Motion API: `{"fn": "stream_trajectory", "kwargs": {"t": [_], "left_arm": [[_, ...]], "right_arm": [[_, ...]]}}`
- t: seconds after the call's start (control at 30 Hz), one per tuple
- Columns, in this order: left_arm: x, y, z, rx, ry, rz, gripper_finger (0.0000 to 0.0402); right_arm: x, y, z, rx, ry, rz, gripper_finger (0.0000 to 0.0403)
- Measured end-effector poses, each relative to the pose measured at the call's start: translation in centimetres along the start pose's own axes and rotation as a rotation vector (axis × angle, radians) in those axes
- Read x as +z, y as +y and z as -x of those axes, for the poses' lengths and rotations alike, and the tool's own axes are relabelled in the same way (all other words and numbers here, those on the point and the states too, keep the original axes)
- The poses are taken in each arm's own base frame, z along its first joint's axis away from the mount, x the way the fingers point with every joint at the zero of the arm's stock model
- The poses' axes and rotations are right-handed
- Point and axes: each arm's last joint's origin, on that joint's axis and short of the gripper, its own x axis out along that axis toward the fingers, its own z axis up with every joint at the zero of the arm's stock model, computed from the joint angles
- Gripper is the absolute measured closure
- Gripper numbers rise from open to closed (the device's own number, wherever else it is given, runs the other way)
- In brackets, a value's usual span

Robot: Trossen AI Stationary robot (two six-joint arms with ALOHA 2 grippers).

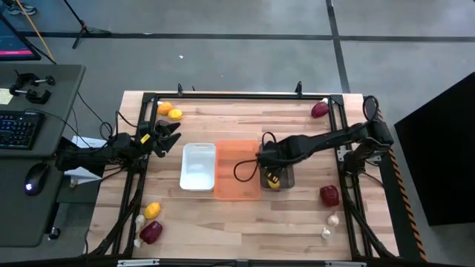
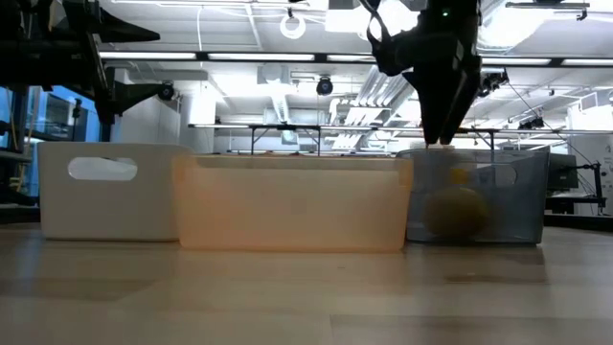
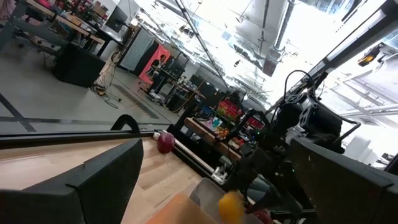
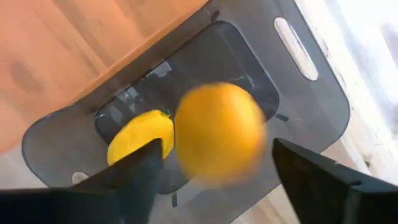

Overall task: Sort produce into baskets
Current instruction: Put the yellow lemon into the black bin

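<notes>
A: What is the state of the right gripper (image 4: 214,165), and where is the orange (image 4: 219,133) located relative to it?

B: The fingers are spread wide. An orange is seen between them but is not touched by either finger; it appears blurred, so it is judged to be released and falling. Nothing else is held.

A: Which relation governs the coming move?

B: The grey basket (image 4: 311,106) is positioned directly below the gripper, and the orange lies straight beneath the opening, inside the basket's outline. A lemon (image 4: 140,140) is already resting on the basket floor, just beside the falling one. In the low view, the gripper (image 2: 441,129) is shown just above the basket rim.

A: How is the orange described?

B: It is round, smooth and bright yellow-orange; no long axis can be determined because of the blur.

A: What lies farther from the grey basket?

B: The orange basket (image 1: 239,167) is set against it, with the white basket (image 1: 198,166) beyond. A dark red piece (image 1: 329,195) and whitish bulbs (image 1: 332,219) are located near the grey basket on the right arm's side, so the right arm is judged the nearer for these. The left gripper (image 1: 171,134), open and empty, is held beyond the white basket, near an orange and a lemon.
</notes>
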Motion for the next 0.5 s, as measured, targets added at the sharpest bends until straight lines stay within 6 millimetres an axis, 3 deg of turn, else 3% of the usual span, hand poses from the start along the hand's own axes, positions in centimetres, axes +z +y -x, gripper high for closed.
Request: {"fn": "stream_trajectory", "kwargs": {"t": [0.17,0.33,0.5], "left_arm": [[0.0,0.0,0.0,0.000,0.000,0.000,0.0012],[0.0,0.0,0.0,-0.001,0.000,0.000,0.0012],[0.5,-0.1,0.0,0.026,-0.067,0.028,0.0012]], "right_arm": [[0.4,0.0,0.6,0.046,0.010,0.039,0.0013],[1.2,-0.3,3.8,0.087,-0.086,-0.010,0.0023],[0.6,-2.7,7.8,0.085,-0.261,-0.148,0.0029]]}}
